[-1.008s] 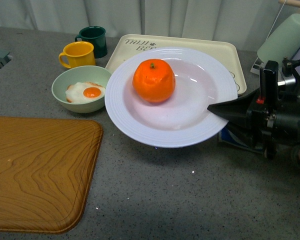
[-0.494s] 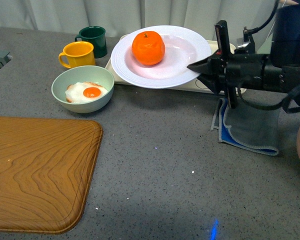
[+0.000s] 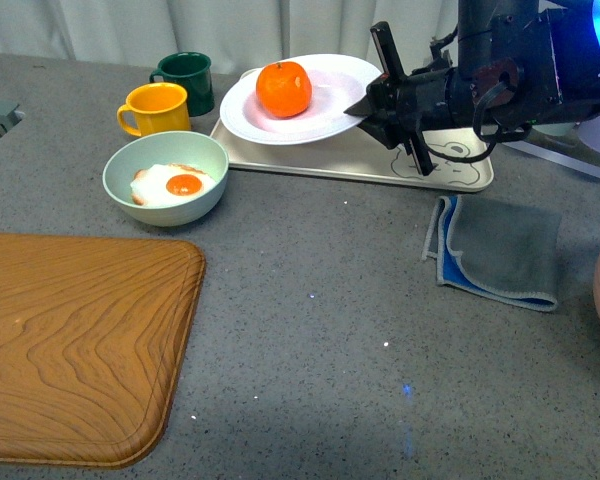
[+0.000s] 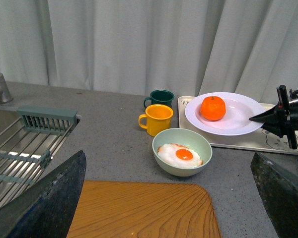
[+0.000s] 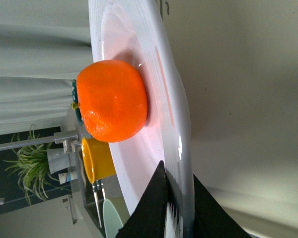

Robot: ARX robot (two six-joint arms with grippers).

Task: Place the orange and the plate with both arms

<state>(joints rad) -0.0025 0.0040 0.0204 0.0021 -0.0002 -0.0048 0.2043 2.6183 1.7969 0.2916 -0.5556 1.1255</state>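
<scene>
The orange (image 3: pixel 284 88) sits on the white plate (image 3: pixel 335 115), which my right gripper (image 3: pixel 365 108) holds by its right rim, above the cream tray (image 3: pixel 380 160) at the back. In the right wrist view the black fingers (image 5: pixel 151 208) pinch the ribbed rim (image 5: pixel 181 148), with the orange (image 5: pixel 113 100) resting on the plate. The left wrist view shows the plate (image 4: pixel 238 126) and orange (image 4: pixel 212 107) far off. My left gripper (image 4: pixel 169 198) is open, its fingers (image 4: pixel 49 203) wide apart above the wooden board (image 4: pixel 139 210). It does not show in the front view.
A pale green bowl (image 3: pixel 130 160) with a fried egg stands left of the tray. A yellow mug (image 3: pixel 155 108) and a dark green mug (image 3: pixel 187 80) stand behind it. The wooden board (image 3: pixel 70 340) lies front left, a grey-blue cloth (image 3: pixel 500 250) at the right. A sink rack (image 4: pixel 20 144) is far left.
My right gripper has carried the plate with the orange further back over the cream tray. The orange stayed on the plate.
</scene>
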